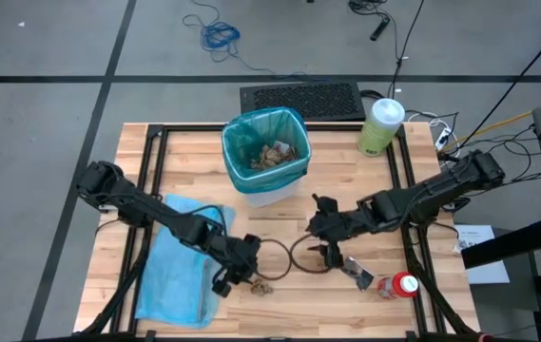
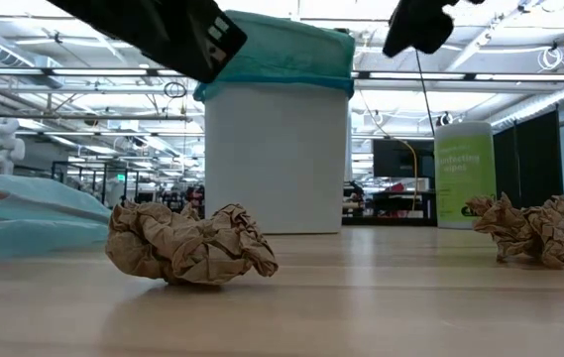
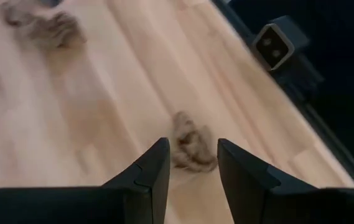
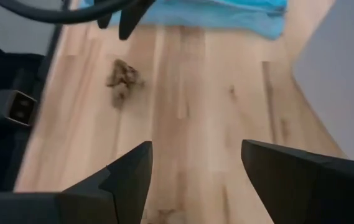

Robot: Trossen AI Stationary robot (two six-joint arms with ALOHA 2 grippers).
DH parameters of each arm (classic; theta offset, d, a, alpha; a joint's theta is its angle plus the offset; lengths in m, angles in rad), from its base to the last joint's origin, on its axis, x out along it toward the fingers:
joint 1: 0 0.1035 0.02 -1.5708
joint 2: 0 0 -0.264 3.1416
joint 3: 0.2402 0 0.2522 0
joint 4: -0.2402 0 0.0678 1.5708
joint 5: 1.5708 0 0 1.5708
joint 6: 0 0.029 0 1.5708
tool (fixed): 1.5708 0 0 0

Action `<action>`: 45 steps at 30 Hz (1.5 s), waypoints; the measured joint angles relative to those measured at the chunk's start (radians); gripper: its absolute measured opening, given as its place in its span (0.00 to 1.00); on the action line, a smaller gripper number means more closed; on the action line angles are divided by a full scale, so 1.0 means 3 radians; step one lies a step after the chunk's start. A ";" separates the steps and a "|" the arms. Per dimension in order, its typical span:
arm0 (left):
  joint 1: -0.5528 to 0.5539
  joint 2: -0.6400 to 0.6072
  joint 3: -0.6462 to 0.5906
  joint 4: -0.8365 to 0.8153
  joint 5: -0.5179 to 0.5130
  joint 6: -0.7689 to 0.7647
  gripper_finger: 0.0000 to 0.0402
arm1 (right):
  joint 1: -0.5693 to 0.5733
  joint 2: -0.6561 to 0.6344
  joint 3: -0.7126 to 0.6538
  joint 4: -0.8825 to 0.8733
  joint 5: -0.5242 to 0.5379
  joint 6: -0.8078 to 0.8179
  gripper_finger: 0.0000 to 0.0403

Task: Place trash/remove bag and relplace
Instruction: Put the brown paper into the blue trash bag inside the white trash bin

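Wooden table [image 1: 403,294]: left gripper [image 1: 239,274] angled down over paper wad [image 1: 261,284].

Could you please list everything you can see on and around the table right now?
bin: one, white, teal-green liner, paper wads inside, far centre.
canister: one, green, white lid, far right.
pale blue bag: one, flat, near left.
paper wads: two, brown, one near edge by the left tool, one further right.
silvery wrapper: one, near right.
red-and-white object: one, near right.
left tool: open, above one wad.
right tool: open, near centre.
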 joint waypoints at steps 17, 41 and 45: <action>0.0063 0.0273 0.0000 0.0098 0.0062 -0.0074 0.33 | 0.0510 0.0000 -0.0001 0.0194 0.0565 0.0421 0.59; 0.0139 0.0937 0.0000 0.0387 0.0605 -0.0253 0.33 | 0.0506 0.0000 -0.0003 0.0150 0.0565 0.0403 0.59; 0.0177 0.0703 0.0000 0.0369 0.0664 -0.0422 0.33 | 0.0506 0.0000 -0.0003 0.0149 0.0565 0.0407 0.59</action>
